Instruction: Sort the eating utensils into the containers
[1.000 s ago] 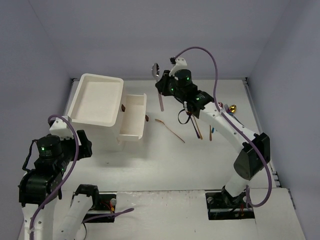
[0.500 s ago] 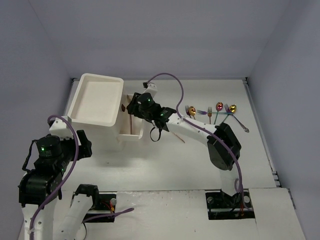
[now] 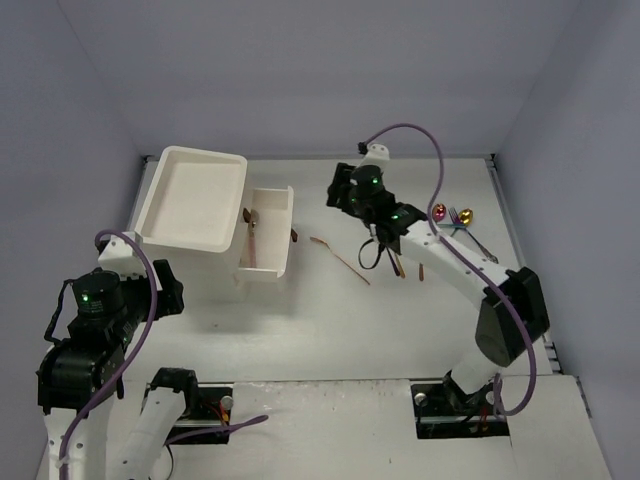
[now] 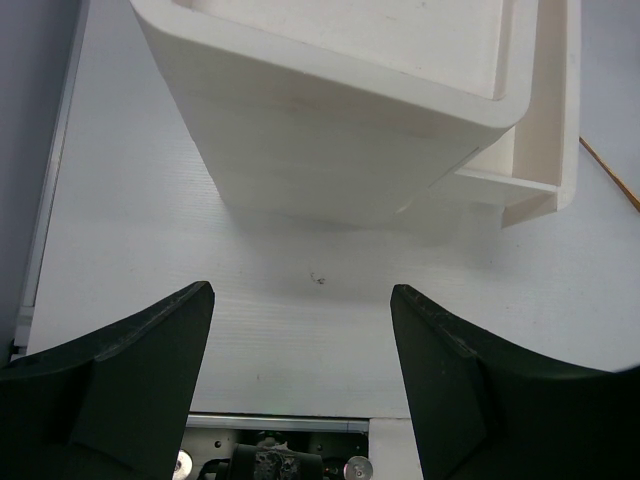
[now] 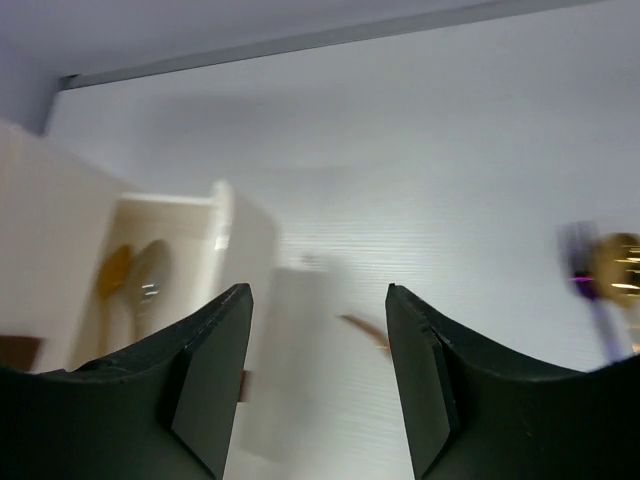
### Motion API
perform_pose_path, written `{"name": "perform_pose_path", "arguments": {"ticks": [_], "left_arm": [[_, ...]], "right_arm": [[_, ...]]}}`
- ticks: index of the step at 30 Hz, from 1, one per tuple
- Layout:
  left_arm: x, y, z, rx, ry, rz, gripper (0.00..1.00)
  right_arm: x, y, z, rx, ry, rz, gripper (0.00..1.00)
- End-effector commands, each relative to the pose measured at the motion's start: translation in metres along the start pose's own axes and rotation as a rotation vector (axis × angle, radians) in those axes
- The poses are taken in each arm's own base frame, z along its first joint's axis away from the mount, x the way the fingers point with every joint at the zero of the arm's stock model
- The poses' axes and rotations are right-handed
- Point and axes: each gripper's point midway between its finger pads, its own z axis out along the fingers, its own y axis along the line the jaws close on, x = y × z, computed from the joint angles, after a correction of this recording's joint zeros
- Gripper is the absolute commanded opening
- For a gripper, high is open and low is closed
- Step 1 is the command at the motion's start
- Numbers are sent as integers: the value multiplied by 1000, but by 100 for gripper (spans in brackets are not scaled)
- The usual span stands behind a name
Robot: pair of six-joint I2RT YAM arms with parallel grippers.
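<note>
A white drawer unit (image 3: 195, 200) stands at the far left of the table (image 3: 300, 330). One drawer (image 3: 278, 215) is pulled out from the unit's right side, with a small brown handle (image 3: 295, 237) on its outer end. Two spoons lie side by side in that drawer, clearest from the right wrist: a gold spoon (image 5: 114, 272) and a silver spoon (image 5: 150, 276). Their bowls point toward the back wall.

The right arm reaches in from its base with the elbow swung out wide. Its wrist is raised above the table, just right of the open drawer. The right gripper (image 5: 318, 292) faces the drawer with its fingers spread and nothing between them.

The left arm is folded up close to the unit's near side. The left gripper (image 4: 300, 295) points at the unit's lower wall, and its fingers are also released and hold nothing.

More cutlery lies on the table to the right of the unit. A thin gold piece (image 3: 340, 258) lies slantwise near the drawer, and a few handles (image 3: 402, 266) are partly hidden under the right arm. Well away toward the right edge is a small cluster of cutlery: a red spoon, a gold spoon and a fork.

The table is plain white, and pale lilac walls (image 3: 300, 80) close it in on three sides.
</note>
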Motion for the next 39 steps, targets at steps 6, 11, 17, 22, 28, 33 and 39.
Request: {"name": "perform_pose_path", "arguments": {"ticks": [6,11,17,22,28,33,39], "left_arm": [[-17,-4,-3,14,-50,-13,69],[-17,-4,-2,13,-49,-13,69],[-17,-4,-2,11,-49,-13,69],[-17,-3,-2,7,-50,-14,69],[-17,-3,-2,7,-50,-15,69],[-17,-4,-1,8,-45,-12,69],[-17,-4,0,8,-39,-13,69]], "right_arm": [[12,-173,-37,279,137,-190,49],[49,-207,-29,293,268,-210,45],[75,-216,-7,271,368,-253,45],[82,-221,12,277,399,-270,44],[82,-227,32,290,412,-283,38],[93,-233,44,286,444,-281,35],[115,-241,52,289,498,-277,32]]}}
